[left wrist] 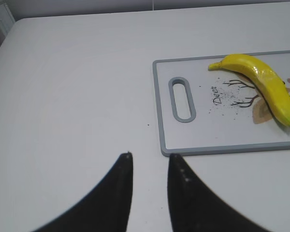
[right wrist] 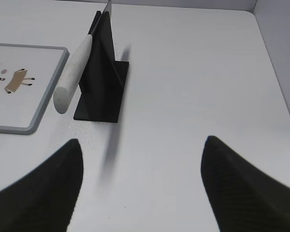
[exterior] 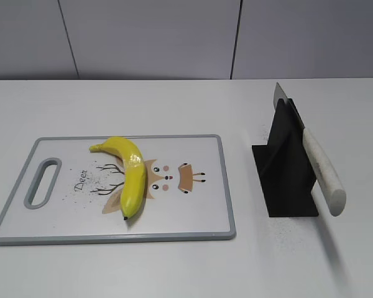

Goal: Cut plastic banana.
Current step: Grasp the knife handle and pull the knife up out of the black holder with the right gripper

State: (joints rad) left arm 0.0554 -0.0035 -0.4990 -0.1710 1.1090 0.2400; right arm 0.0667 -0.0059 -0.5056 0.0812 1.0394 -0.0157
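The plastic banana (exterior: 129,174), glossy yellow with a dark tip, lies whole on a white cutting board (exterior: 199,217) with a grey rim; it also shows in the left wrist view (left wrist: 263,85). A knife with a pale speckled handle (exterior: 323,172) rests in a black stand (exterior: 286,171), right of the board, also seen in the right wrist view (right wrist: 72,72). My left gripper (left wrist: 150,154) is open and empty over the table, near the board's handle corner. My right gripper (right wrist: 142,142) is wide open and empty, in front of the stand. Neither gripper shows in the exterior view.
The board (left wrist: 222,145) has a grey slot handle (left wrist: 181,99) at its left end and a deer drawing. The stand (right wrist: 101,82) stands on the white table. A grey wall runs behind the table.
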